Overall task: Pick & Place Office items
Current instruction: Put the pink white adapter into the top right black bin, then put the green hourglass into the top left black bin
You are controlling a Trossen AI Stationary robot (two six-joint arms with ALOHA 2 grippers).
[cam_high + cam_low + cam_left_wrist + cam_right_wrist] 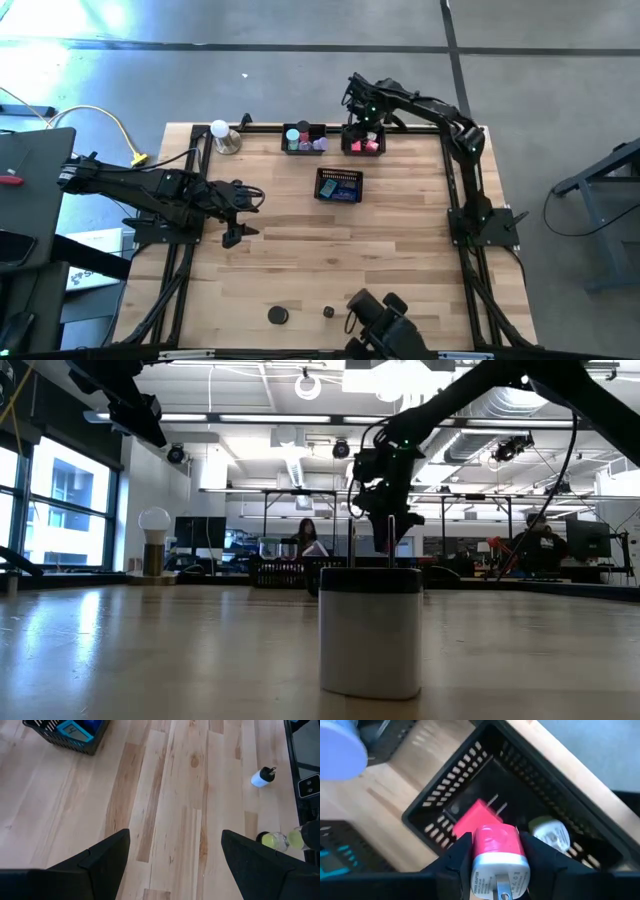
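- A pink plug (497,855) was held clamped in the right claw (498,862) directly above a black tray (560,785) at the counter's far edge, most likely so that it could be dropped in beside its like.
- In that tray a red piece (472,820) with metal prongs and a pale plug (551,834) were already lying, which suggested that the tray was being used to gather plug-shaped items.
- The plug was gripped by its sides with the prongs left free, a hold that would let it fall clear once released.
- The right arm (440,112) was stretched from its base at the right across to the far trays (362,140), with the wrist bent down over the tray.
- A neighbouring tray (304,138) was seen holding teal and lavender rolls, and a third tray (339,186) nearer mid-counter held dark blue pieces; sorting by kind was judged to be the plan.
- A black-topped white plug and a black-lidded container were left loose near the counter's (400,250) front edge, so the task was judged unfinished.
- The left claw (240,212) was held well above bare wood at the left, fingers (100,862) spread apart and holding nothing, apparently waiting.
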